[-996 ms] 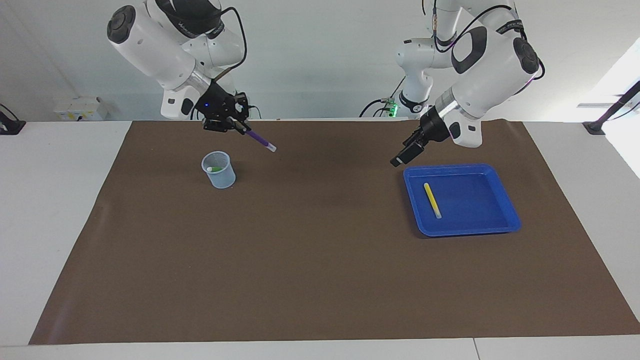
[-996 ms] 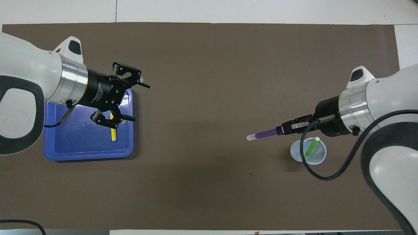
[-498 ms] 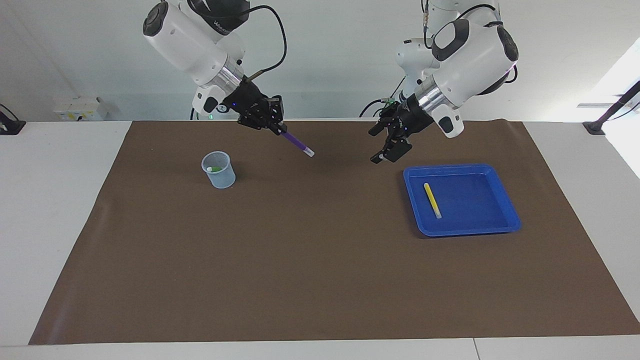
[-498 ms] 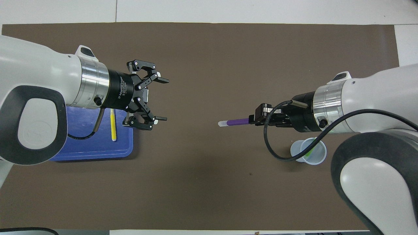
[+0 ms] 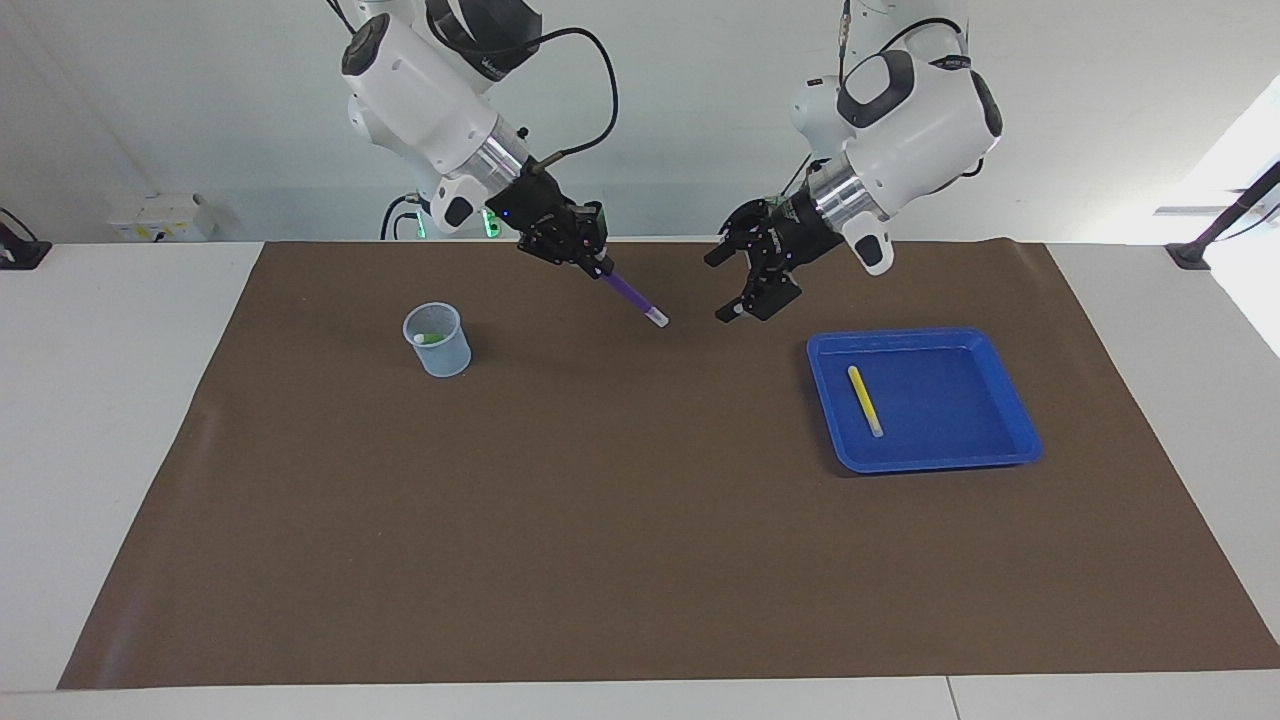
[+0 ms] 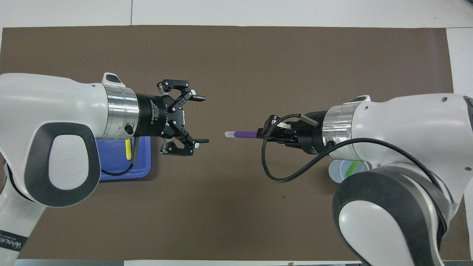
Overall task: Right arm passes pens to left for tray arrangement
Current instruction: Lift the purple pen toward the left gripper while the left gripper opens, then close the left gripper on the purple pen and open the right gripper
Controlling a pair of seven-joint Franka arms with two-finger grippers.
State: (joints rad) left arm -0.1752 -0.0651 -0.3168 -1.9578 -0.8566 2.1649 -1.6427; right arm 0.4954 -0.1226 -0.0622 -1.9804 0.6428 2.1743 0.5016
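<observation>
Brown matting covers the tabletop almost edge to edge, and from my remote seat I see both arms raised over its middle. Going by the facing view's clock, my right pincer comes in from 10 o'clock, pinching the purple pen by its rear so the pale tip slants down toward 4 o'clock. My left pincer comes in from 2 o'clock with fingers spread wide, mouth turned toward that tip; a small gap remains, nothing touching. In the overhead view the pen lines up with the lower of the two fingers.

I see the yellow pen lying alone in the blue tray toward the left arm's end, most of its floor bare. I see the green pen leaning in the translucent cup toward the right arm's end.

Open matting stretches from cup and tray to the edge farthest from the robots.
</observation>
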